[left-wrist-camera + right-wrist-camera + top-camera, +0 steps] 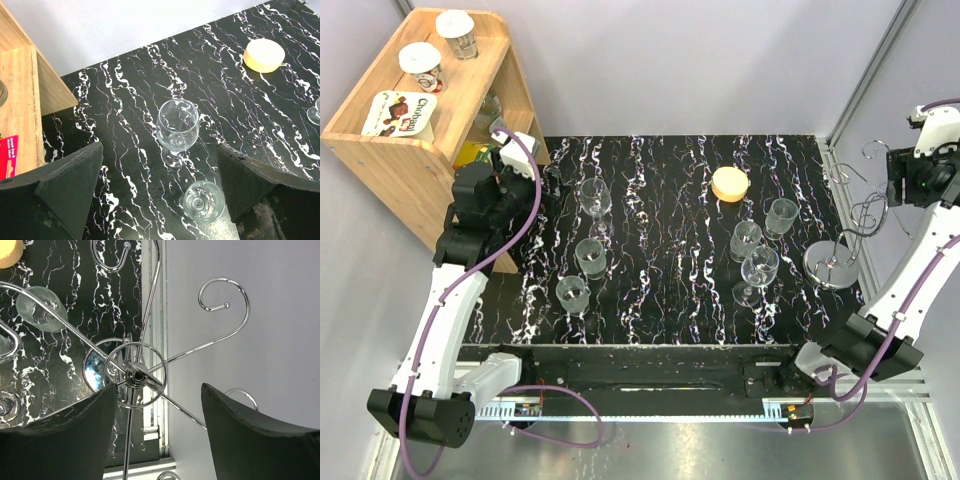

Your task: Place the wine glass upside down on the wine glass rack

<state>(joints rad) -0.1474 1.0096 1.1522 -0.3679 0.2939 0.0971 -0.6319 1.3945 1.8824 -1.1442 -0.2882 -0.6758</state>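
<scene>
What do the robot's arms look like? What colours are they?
The left arm and the right arm look alike. Each has smooth white shells on its long parts, with chunky black joints and a black base. A thin purple cable loops along the outside of each arm. The jaws at the ends are dark, dull wedge shapes with flat faces.

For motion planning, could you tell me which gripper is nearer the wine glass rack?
Right. The right gripper hangs above the wine glass rack; the left gripper is across the table.
</scene>
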